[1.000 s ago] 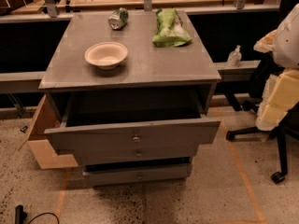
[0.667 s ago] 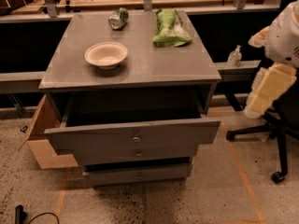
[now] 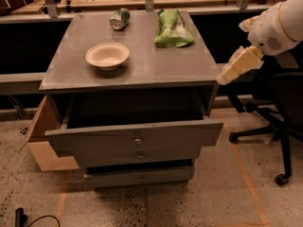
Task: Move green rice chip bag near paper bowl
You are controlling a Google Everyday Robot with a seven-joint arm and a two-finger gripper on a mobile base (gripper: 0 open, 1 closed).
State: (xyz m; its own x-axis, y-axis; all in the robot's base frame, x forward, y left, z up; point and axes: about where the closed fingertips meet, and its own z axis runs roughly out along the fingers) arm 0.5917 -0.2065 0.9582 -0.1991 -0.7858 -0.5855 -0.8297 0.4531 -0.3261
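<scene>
Light green and crinkled, the green rice chip bag point(image 3: 173, 30) lies near the back right corner of the grey desk point(image 3: 142, 72). It is well apart from the paper bowl point(image 3: 107, 56), which sits toward the left edge. The gripper point(image 3: 233, 69) hangs just off the right edge near the front corner; it is released.

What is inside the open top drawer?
Only dark interior shows in the drawer; its front hides the bottom. The tool hangs right of the cabinet.
</scene>
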